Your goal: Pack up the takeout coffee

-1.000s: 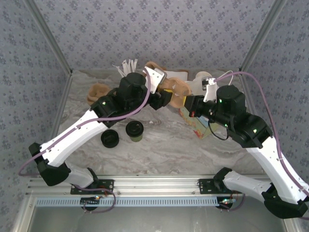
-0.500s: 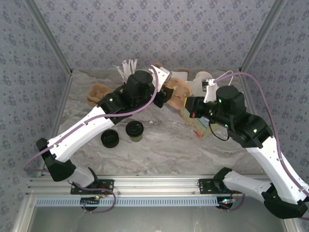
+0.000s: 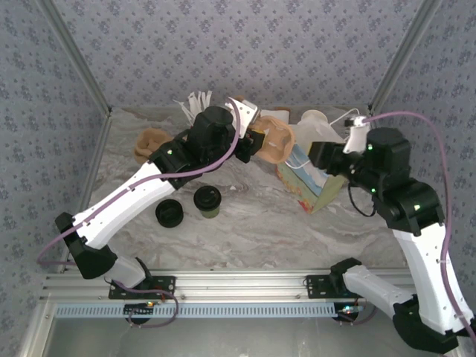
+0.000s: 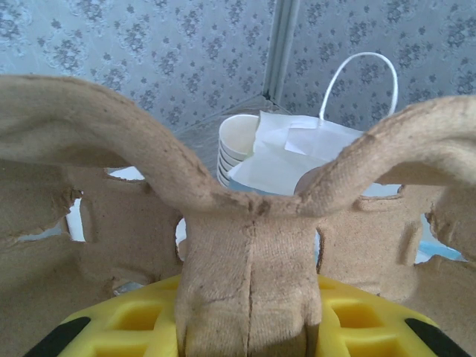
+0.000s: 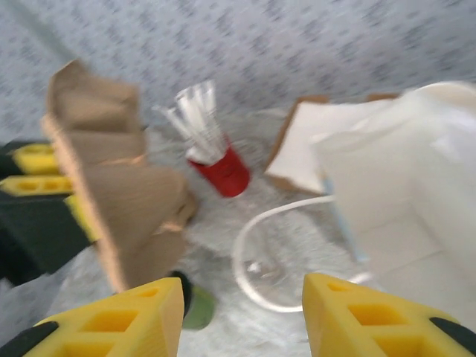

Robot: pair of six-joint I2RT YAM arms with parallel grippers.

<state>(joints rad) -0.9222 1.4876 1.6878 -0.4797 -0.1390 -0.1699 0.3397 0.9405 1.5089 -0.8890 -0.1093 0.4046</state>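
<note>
Pulp cup carrier [image 4: 253, 253] clamped in left pincer [image 4: 249, 327], raised beside paper bag [image 3: 309, 178], probably for loading; right pincer [image 5: 242, 320] apart, empty, near bag; takeout coffee [image 3: 208, 201] stands on tabletop [image 3: 253, 230], unpacked.

Place: robot test cell in a lab, dressed as a café counter.

Fixtures:
- Two white jointed arms, the left arm [image 3: 126, 199] and the right arm [image 3: 428, 253], are bolted to an aluminium rail [image 3: 238, 286] at the near edge of a marble-look worktop [image 3: 253, 230].
- Bare metal corner posts [image 3: 74, 53].
- Walls [image 3: 238, 52] papered in grey-blue floral print stand at the back and both sides.

Café stock:
- stacked paper cups [image 4: 236, 141]
- straws in a red cup [image 5: 223, 172]
- paper bag [image 3: 312, 190]
- pulp cup carrier [image 4: 245, 245]
- takeout coffee [image 3: 207, 199]
- loose black lid [image 3: 169, 213]
</note>
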